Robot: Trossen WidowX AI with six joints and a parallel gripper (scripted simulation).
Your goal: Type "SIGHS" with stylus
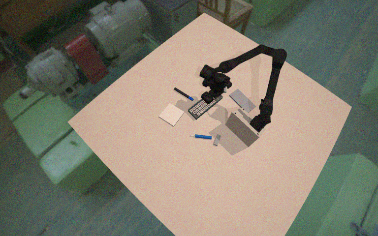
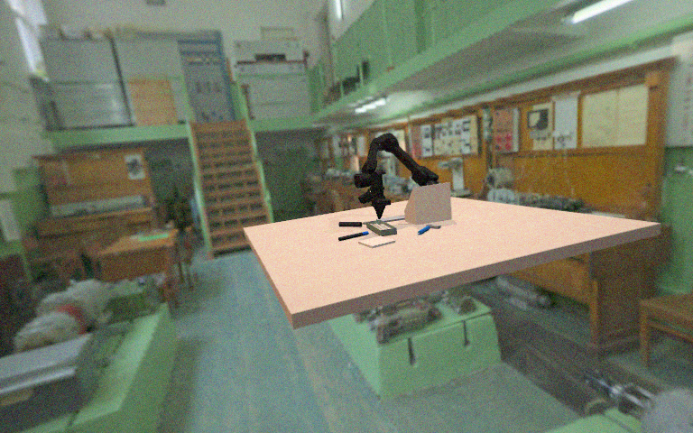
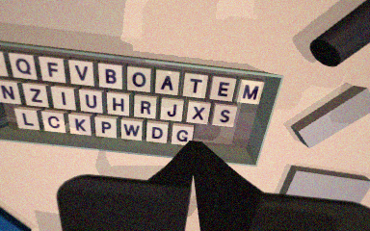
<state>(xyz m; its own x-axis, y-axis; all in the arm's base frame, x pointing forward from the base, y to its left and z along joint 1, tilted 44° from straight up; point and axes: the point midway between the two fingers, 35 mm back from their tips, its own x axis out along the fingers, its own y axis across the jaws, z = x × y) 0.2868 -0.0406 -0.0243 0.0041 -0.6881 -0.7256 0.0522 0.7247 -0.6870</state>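
Keyboard (image 1: 204, 107) (image 2: 382, 228) (image 3: 118, 104) progress I can't read; my claw (image 1: 207, 97) (image 2: 379, 216) (image 3: 194, 147) is pressed together, empty, stylus (image 1: 203, 136) (image 2: 424, 229) (image 3: 12, 222) apparently unheld.

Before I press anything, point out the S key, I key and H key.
S key (image 3: 225, 117): wrist view, on its letter face.
I key (image 3: 64, 97): wrist view, middle of its face.
H key (image 3: 118, 103): wrist view, middle of its face.

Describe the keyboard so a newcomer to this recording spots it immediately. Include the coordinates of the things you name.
On the pale tabletop (image 1: 167, 180) (image 2: 459, 250), look just below the arm's gripper (image 1: 207, 101) (image 2: 379, 216) (image 3: 194, 147). The keyboard (image 1: 198, 111) (image 2: 386, 231) (image 3: 268, 111) is a dark greenish oblong tray; unlike its neighbours, it holds three rows of white lettered keys.
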